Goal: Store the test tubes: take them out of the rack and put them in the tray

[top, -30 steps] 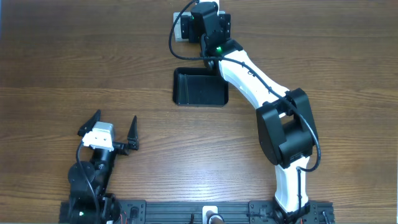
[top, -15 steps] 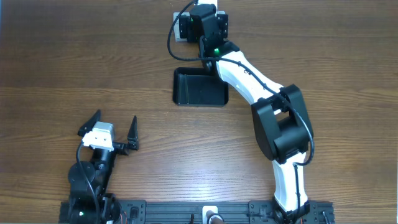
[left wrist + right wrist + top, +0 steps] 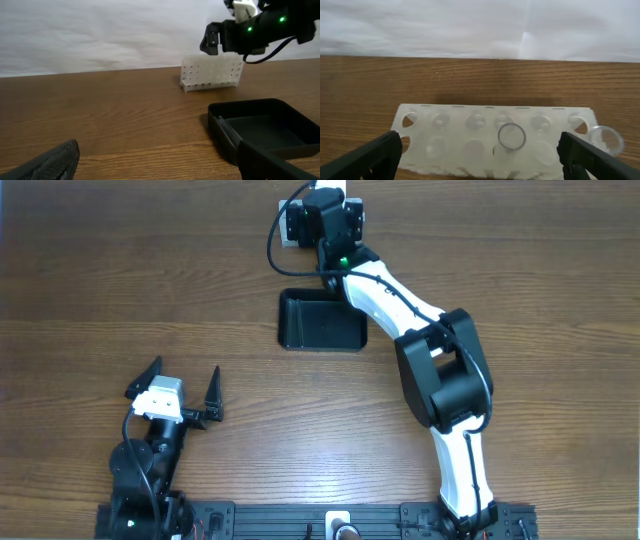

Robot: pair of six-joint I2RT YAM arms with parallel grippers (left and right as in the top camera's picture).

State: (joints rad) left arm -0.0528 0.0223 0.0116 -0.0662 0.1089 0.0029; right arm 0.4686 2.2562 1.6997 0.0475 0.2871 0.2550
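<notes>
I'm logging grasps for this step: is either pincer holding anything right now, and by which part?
Nothing is held. The right pincer hangs open above the rack, with nothing between its fingers; the left pincer is open over the table.

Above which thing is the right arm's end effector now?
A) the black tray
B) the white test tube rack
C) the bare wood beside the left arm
B: the right wrist view looks down between the open fingers of the right end effector onto the white perforated plastic test tube rack, which stands on the table beyond the black rectangular tray.
</notes>
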